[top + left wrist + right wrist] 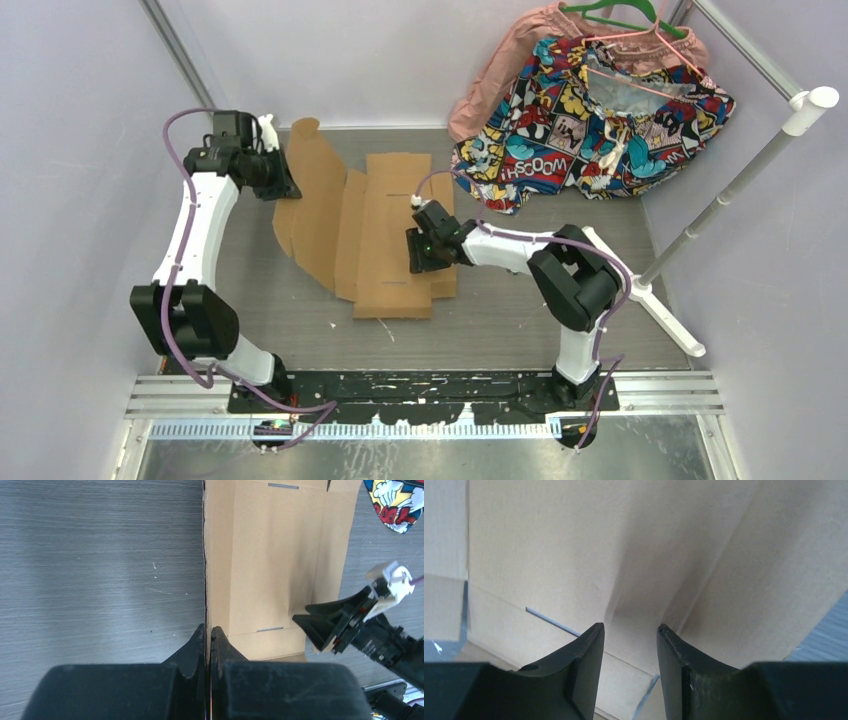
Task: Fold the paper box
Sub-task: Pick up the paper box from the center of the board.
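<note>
The paper box (385, 235) lies opened out as a flat brown sheet on the tabletop (500, 320), its far right corner just beside the comic-print cloth (590, 110). The left jaws are clenched on the edge of the box's left flap (that flap tilts up off the surface). The right jaws stand released over the box's right side, above a crease, gripping nothing.
</note>
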`<action>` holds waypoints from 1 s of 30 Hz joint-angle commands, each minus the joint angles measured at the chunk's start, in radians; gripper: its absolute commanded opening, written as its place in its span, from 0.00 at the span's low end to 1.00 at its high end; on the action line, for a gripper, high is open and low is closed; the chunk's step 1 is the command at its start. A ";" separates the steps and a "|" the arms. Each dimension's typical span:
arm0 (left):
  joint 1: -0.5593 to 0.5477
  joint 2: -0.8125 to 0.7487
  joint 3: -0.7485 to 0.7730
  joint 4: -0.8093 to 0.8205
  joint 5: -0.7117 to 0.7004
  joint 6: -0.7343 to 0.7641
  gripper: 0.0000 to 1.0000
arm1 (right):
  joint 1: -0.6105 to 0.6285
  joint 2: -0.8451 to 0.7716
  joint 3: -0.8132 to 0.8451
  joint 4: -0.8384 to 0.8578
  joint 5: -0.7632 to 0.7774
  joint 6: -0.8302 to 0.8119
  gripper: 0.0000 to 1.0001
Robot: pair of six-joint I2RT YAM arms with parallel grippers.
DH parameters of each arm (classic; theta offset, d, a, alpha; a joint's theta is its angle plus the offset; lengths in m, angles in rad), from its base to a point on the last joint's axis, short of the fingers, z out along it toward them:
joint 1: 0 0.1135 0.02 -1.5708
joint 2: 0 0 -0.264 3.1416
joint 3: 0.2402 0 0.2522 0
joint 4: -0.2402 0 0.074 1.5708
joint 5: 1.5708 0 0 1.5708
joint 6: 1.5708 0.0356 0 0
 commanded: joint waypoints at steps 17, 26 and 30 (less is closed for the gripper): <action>-0.037 0.165 0.173 0.022 0.169 0.104 0.01 | 0.466 -0.128 -0.150 0.102 -0.061 0.170 0.49; -0.038 0.164 0.227 0.019 0.297 0.120 0.02 | 0.081 -0.365 -0.012 -0.074 -0.225 -0.010 0.55; -0.044 0.170 0.235 0.012 0.312 0.130 0.03 | -0.054 -0.310 0.101 -0.118 -0.242 -0.105 0.56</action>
